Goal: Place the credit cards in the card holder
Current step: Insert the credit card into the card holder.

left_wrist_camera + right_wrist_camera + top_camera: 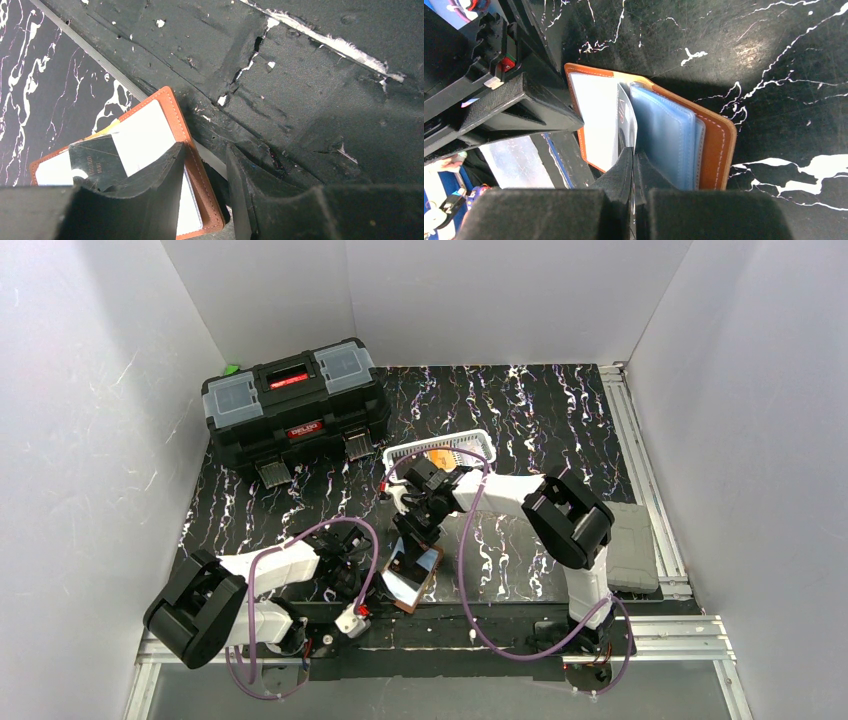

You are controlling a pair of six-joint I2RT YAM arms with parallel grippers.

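— Black marbled tabletop (pixel 560 420), white walls. Where's the holder?
— The holder (pixel 719 145) lies open at the tabletop's near edge, about midway along it. The left gripper (pixel 205 175) has its jaws apart, with one finger (pixel 150 195) pressing on the left flap.
— And the right?
— The right gripper (pixel 634 160) is clamped on a card (pixel 626 117), which stands edge-down at the clear sleeves (pixel 664 135). I'd call this the insertion step. Next, the card needs sliding squarely into one sleeve before release. More cards (pixel 438 456) lie in the basket (pixel 480 436).
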